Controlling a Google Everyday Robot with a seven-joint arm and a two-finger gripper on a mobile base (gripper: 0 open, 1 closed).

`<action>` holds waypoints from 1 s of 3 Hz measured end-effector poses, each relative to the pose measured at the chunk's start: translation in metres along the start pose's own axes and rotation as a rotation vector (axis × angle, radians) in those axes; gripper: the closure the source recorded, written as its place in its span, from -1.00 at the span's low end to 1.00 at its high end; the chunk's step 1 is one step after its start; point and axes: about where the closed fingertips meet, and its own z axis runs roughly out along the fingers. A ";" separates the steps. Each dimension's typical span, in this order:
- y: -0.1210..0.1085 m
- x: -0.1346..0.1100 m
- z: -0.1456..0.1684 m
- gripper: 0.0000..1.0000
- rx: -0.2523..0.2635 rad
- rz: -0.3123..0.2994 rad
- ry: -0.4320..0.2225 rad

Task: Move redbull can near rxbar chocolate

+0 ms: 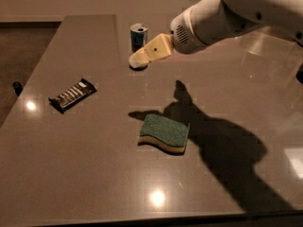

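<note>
Camera view, upper centre: your gripper [138,60] hangs in front of the lower part of the upright redbull can [138,35]; whether it's open, you cannot tell.

The counter [71,174] is smooth, polished brown and mirrors the lights. Near its far edge the redbull can [138,36] shows shiny metal, and the gripper [139,60] before its base looks like matt tan plastic. Toward the left edge, the rxbar chocolate [72,94] wears a glossy wrapper. The sponge [164,132] looks rough-topped and foamy.
</note>
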 end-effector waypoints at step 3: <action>0.005 -0.065 0.081 -1.00 0.050 0.015 -0.136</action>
